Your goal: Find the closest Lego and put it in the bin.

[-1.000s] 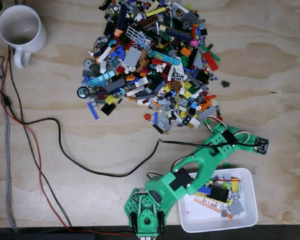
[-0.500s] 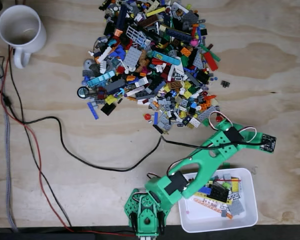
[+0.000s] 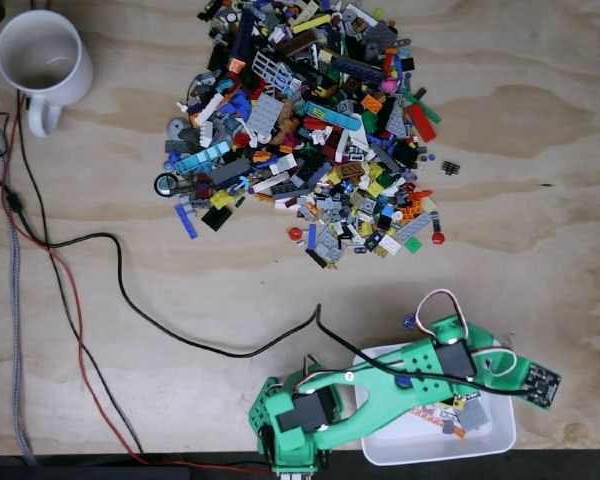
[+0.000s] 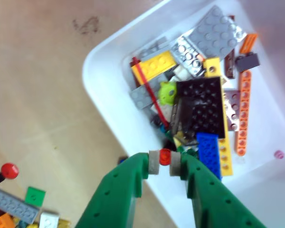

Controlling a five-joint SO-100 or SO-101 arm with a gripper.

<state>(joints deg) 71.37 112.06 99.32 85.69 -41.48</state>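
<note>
Green fingers [image 4: 164,162] pinch small red round Lego stud [image 4: 165,156] | white plastic bin [image 4: 104,61] directly beneath | release outstanding

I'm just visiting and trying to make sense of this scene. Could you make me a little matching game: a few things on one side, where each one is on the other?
Things:
1. white mug
2. small red round piece
3. black studded plate
4. big Lego pile

Places:
A. lying inside the bin
B. pinched in the green claw
C. top left corner of the table, fixed view
D. top middle of the table, fixed view

Pairs: 1-C, 2-B, 3-A, 4-D
</note>
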